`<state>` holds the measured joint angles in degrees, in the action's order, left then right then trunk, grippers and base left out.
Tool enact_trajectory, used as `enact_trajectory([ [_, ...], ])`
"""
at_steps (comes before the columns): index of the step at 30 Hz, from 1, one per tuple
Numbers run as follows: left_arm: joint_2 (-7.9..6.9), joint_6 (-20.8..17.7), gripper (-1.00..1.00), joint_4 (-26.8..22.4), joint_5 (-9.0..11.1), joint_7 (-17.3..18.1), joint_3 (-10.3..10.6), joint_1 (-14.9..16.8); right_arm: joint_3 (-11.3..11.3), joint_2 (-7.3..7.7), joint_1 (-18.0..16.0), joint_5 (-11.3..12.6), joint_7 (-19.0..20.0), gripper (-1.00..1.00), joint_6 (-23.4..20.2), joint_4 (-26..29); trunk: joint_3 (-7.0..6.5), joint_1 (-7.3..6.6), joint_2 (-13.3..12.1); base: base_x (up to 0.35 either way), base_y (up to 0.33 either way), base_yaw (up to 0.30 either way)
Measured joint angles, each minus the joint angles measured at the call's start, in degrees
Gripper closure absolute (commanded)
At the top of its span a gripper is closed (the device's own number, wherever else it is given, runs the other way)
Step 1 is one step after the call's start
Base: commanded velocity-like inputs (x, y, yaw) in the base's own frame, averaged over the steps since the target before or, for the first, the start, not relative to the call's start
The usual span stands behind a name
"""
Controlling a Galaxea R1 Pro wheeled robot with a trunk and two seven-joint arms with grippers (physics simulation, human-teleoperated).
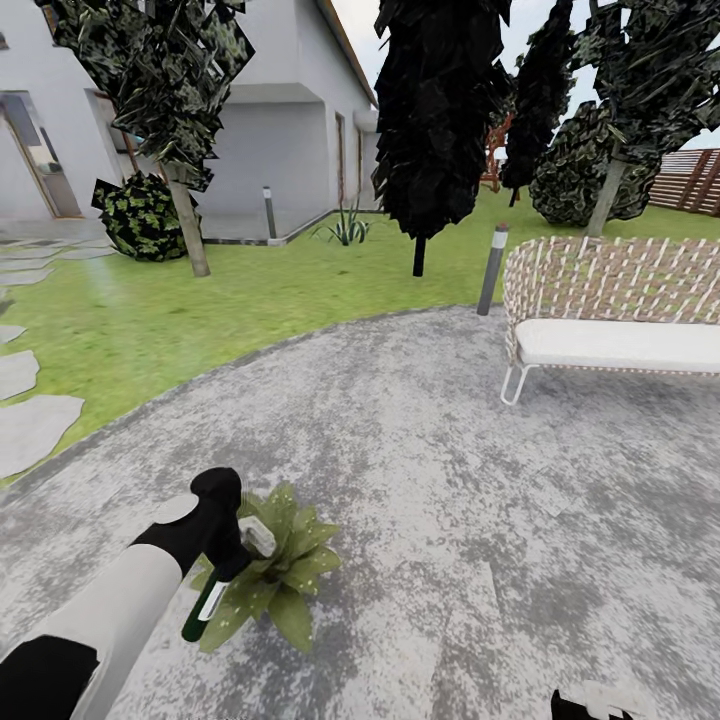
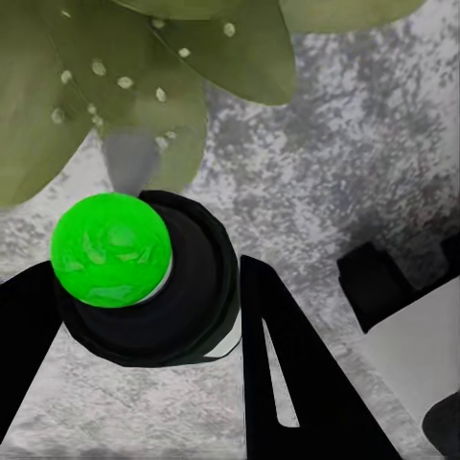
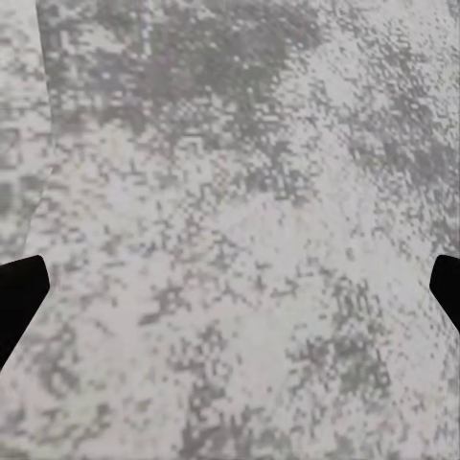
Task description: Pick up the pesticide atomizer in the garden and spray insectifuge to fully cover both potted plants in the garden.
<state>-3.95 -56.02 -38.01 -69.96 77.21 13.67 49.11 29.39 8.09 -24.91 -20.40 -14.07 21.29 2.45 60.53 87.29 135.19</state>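
On the grey paved patio [image 1: 420, 450] stands one potted plant [image 1: 283, 572], a low rosette of pointed green leaves, with white droplets speckling its leaves [image 2: 115, 86]. My left gripper [image 1: 224, 572] hangs just over the plant's left side, shut on the pesticide atomizer [image 1: 204, 606]. The atomizer is a slim black cylinder, and its tip [image 2: 111, 249] shows bright green, aimed at the leaves. My left fingers [image 2: 287, 374] clamp the atomizer's black body [image 2: 192, 297]. My right gripper [image 3: 230, 292] stands open over bare paving, nothing between its fingers; a bit of it shows at the lower right [image 1: 590, 706].
A woven bench with a white cushion [image 1: 612, 320] stands at the patio's right edge, a grey bollard light [image 1: 492, 268] beside it. Lawn [image 1: 200, 300], stepping stones [image 1: 30, 425], trees [image 1: 435, 120], a white house [image 1: 290, 120] and a wooden fence [image 1: 695, 180] lie beyond.
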Motion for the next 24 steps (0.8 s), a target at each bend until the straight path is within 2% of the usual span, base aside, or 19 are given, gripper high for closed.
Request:
enact_trajectory([
  [4, 1.02, 0.0, 1.00, -0.2, 0.0, -0.1, 0.0, 0.0, 0.0, -0.01, 0.0, 0.0, 0.0, -1.00, 0.0, 0.0, 0.00, 0.00, 0.0, 0.000, -0.137, 0.273],
  [7, 1.48, 0.0, 1.00, -0.3, -0.1, -0.2, -0.1, 0.0, 0.0, -0.01, 0.0, 0.0, 0.0, -1.00, 0.0, 0.0, 0.00, 0.00, 0.0, -0.008, -0.264, 0.081],
  [13, 1.12, 0.0, 1.00, -0.3, -0.1, -0.2, -0.1, 0.0, 0.0, 0.03, 0.0, 0.0, 0.1, -1.00, 0.0, 0.0, 0.00, 0.02, 0.0, -0.182, -0.144, 0.007],
  [19, 0.77, 0.0, 1.00, -0.2, -0.2, -0.2, -0.1, 0.0, 0.0, 0.08, 0.0, 0.0, 0.1, -1.00, 0.0, 0.0, 0.00, 0.00, 0.0, -0.018, -0.009, 0.000],
  [21, 0.81, 0.0, 1.00, 0.2, -0.4, -0.5, 0.0, 0.0, 0.0, 0.54, 0.0, 0.0, 0.1, -1.00, 0.0, 0.0, 0.00, 0.00, 0.0, 0.000, 0.000, 0.000],
  [24, 0.64, 0.0, 1.00, 0.3, -0.5, -0.6, -0.2, -1.1, 0.0, 0.61, 0.0, 0.0, 0.1, -1.00, 0.0, 0.0, 0.00, 0.00, 0.0, 0.000, 0.000, 0.000],
])
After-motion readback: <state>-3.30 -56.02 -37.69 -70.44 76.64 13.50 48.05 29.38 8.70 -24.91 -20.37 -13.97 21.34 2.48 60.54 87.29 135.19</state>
